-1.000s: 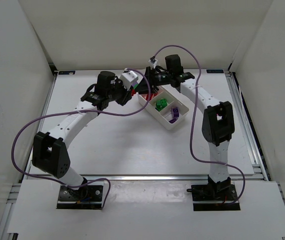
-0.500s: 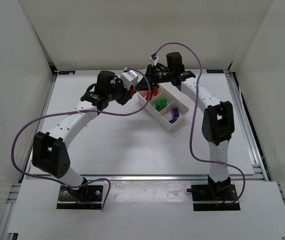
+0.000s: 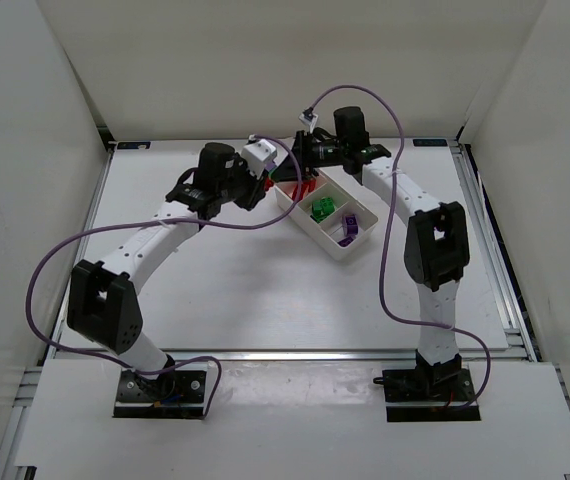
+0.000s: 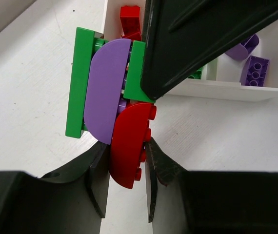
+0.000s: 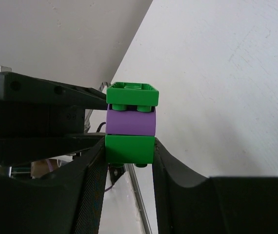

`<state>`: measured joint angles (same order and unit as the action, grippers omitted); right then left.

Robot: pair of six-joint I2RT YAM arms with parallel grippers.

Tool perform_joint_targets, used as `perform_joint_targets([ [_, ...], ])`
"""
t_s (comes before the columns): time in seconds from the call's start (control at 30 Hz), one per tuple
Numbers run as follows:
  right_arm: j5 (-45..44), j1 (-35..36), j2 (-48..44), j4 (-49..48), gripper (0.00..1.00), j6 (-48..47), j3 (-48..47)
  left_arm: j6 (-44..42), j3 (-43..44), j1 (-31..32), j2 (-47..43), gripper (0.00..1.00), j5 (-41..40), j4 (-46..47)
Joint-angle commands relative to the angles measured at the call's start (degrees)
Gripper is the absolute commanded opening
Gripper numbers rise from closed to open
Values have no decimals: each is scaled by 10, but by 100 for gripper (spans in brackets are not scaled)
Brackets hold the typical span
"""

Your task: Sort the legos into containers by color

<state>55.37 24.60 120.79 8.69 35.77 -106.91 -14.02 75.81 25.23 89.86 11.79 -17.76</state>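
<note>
A joined stack of legos hangs between both grippers above the far left end of the white tray point(image 3: 339, 250). In the left wrist view, my left gripper point(image 4: 128, 150) is shut on a red half-round brick point(image 4: 129, 146). That brick is stuck to a purple half-round brick point(image 4: 105, 92) set between two green bricks point(image 4: 78, 83). My right gripper point(image 5: 129, 145) is shut on the lower green brick point(image 5: 129, 148), with the purple brick point(image 5: 130, 121) and the other green brick point(image 5: 131, 95) above it. In the top view the grippers, left point(image 3: 271, 179) and right point(image 3: 301, 166), meet tip to tip.
The tray's three compartments hold red bricks point(image 3: 306, 187), green bricks point(image 3: 321, 208) and purple bricks point(image 3: 348, 227). The tray wall point(image 4: 217, 88) lies just beyond the stack in the left wrist view, with purple bricks point(image 4: 254, 70) and red bricks point(image 4: 130, 19) inside. Purple cables loop over both arms.
Both grippers stay on the joined stack. The right wrist has hardly moved, and the left arm has shifted a little to the right.
</note>
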Motion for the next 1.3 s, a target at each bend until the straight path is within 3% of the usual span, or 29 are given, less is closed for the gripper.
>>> perform_joint_targets([
  [0.0, 51, 8, -42, 11, 0, -34, 16, 23, 32, -24, 5, 10, -65, 43],
  [0.33, 70, -31, -81, 45, 0, -67, 59, 9, 31, -50, 3, 10, -46, 36],
  [0.5, 40, -53, -106, 148, 0, -198, 84, 9, 32, -52, 0, 10, -44, 33],
  [0.7, -169, -71, -121, 280, 0, -410, 93, 16, 36, -55, -4, 10, -21, 19],
  [0.73, -228, -68, -117, 295, 0, -422, 90, 16, 38, -55, -4, 10, -15, 17],
  [0.97, -348, -51, -62, 274, 1, -425, 45, 23, 41, -55, -4, 10, -12, 11],
  [1.1, -384, -45, -22, 270, 9, -424, 16, 22, 43, -55, -5, 10, -9, 7],
  [1.2, -387, -42, 3, 271, 23, -424, -2, 23, 41, -59, -8, 10, 2, 3],
  [1.27, -389, -42, 15, 270, 41, -417, -4, 24, 40, -62, -8, 10, 9, -1],
])
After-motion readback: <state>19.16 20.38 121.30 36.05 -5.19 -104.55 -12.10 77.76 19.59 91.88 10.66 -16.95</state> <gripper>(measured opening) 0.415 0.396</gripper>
